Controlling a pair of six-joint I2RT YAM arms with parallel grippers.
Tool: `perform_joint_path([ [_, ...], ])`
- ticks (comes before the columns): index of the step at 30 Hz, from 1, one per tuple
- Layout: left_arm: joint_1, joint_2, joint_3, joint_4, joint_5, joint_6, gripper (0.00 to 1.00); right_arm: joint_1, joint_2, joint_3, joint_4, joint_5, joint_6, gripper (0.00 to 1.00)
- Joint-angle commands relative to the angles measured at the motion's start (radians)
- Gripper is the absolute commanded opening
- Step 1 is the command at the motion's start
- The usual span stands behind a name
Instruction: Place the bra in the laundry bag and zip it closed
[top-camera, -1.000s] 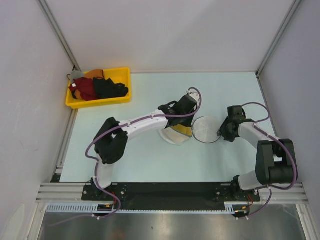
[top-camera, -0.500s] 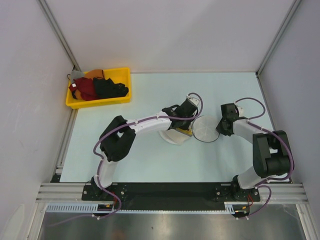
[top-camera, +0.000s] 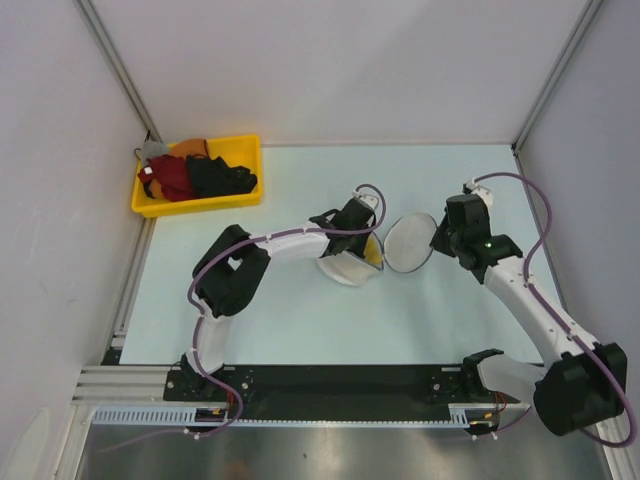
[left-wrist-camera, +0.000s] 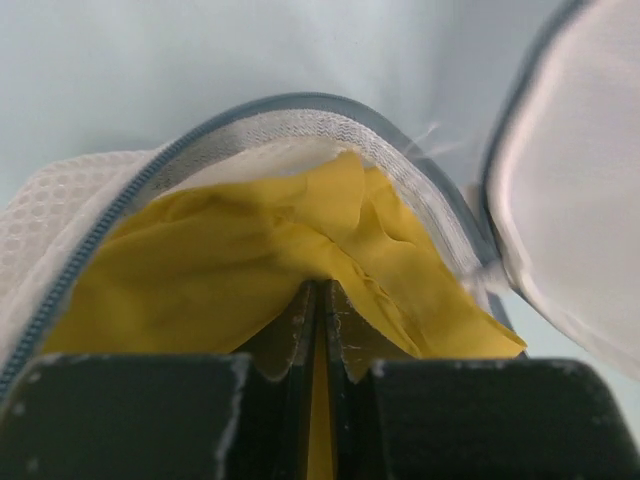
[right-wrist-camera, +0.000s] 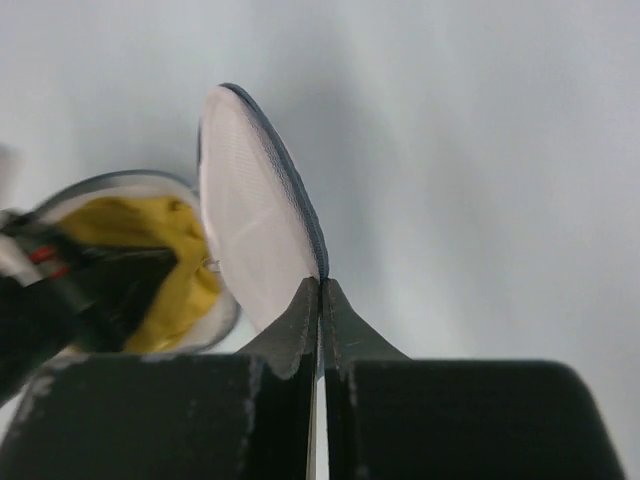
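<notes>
From above, the laundry bag (top-camera: 338, 270) lies open near the middle of the table (top-camera: 290, 320). Its lid half (top-camera: 410, 243) is tipped up to the right of the half that rests flat. The left pincer (top-camera: 362, 248) reaches down into the flat half, where a sliver of the yellow bra (top-camera: 373, 254) shows. The right pincer (top-camera: 438, 240) sits at the lid's outer edge. The yellow bin (top-camera: 200, 203) of clothes stands well apart, at the back left.

In the left wrist view, the left pincer (left-wrist-camera: 320, 300) is pinched almost shut with yellow fabric between its jaws, so it holds the bra (left-wrist-camera: 250, 250). The bra fills the lower half (left-wrist-camera: 40, 220) inside the grey zip (left-wrist-camera: 300, 105). One fold reaches the rim on the lid's side.

In the right wrist view, the right pincer (right-wrist-camera: 320, 288) is clamped on the dark rim of the lid half (right-wrist-camera: 255, 220), which stands on edge and leans toward the bra (right-wrist-camera: 175, 240).

The step in hand looks like the end of stowing and the start of closing. Next, the left pincer should probably let go and draw clear, leaving that fold inside the rim. The lid can then swing down squarely, rim to rim. The zip pull is not visible in any view and will need finding.
</notes>
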Motion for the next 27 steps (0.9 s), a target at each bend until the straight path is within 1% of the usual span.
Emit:
perform_joint_path([
  [1, 0.015, -0.013, -0.027, 0.035, 0.032, -0.021, 0.11, 0.084, -0.069, 0.165, -0.173, 0.016, -0.028, 0.0],
  [4, 0.016, -0.027, -0.047, 0.061, 0.058, -0.031, 0.11, 0.137, -0.08, 0.252, -0.247, 0.054, -0.019, 0.0],
  [7, 0.015, -0.039, -0.064, 0.081, 0.078, -0.043, 0.11, 0.146, -0.098, 0.326, -0.283, 0.054, -0.016, 0.0],
  [13, 0.015, -0.055, -0.104, 0.124, 0.099, -0.062, 0.11, 0.149, -0.067, 0.491, -0.339, 0.067, -0.042, 0.0],
  [14, 0.015, -0.053, -0.106, 0.127, 0.099, -0.065, 0.11, 0.149, -0.061, 0.504, -0.348, 0.065, -0.042, 0.0],
  [15, 0.015, -0.052, -0.106, 0.133, 0.13, -0.068, 0.11, 0.149, -0.06, 0.511, -0.351, 0.061, -0.044, 0.0],
  [22, 0.013, -0.027, -0.067, 0.141, 0.15, -0.074, 0.12, 0.128, -0.066, 0.544, -0.399, 0.085, -0.059, 0.0],
  [26, 0.005, -0.03, -0.021, 0.138, 0.162, -0.068, 0.13, 0.059, -0.083, 0.551, -0.405, 0.056, -0.079, 0.0],
  [27, 0.004, -0.023, 0.011, 0.124, 0.164, -0.064, 0.14, 0.017, -0.086, 0.548, -0.405, 0.05, -0.091, 0.0],
])
